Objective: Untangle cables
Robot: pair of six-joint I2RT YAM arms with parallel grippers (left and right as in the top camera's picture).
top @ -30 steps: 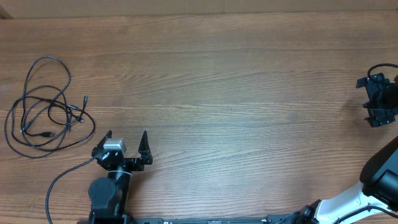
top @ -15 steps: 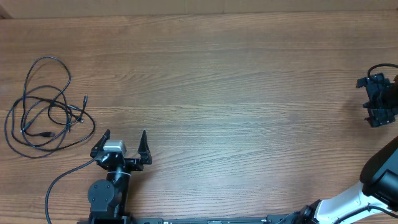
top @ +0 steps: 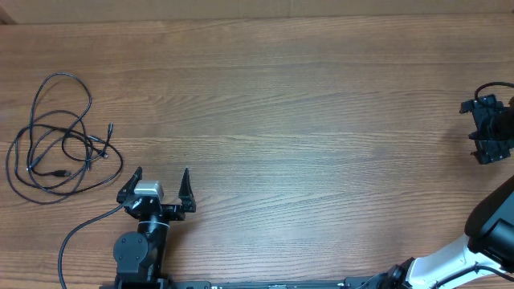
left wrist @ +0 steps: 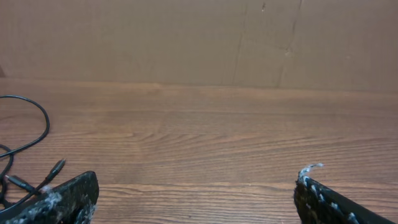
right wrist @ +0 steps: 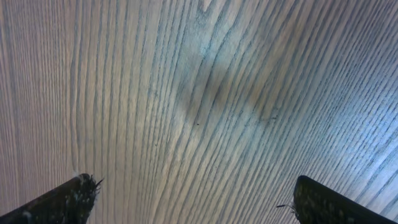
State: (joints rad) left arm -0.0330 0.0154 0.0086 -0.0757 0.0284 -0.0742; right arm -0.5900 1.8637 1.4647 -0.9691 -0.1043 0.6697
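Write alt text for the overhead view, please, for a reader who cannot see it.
A tangle of thin black cables lies in loose loops near the left edge of the table. The left end effector sits open beside it, touching nothing; the right end effector is at the far right edge.

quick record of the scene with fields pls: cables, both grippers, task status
cables: one loose tangle lying on the table, far left
left gripper: open, empty, near the tangle, not touching it
right gripper: open, empty, far right, over bare wood
task status: untangling not yet begun
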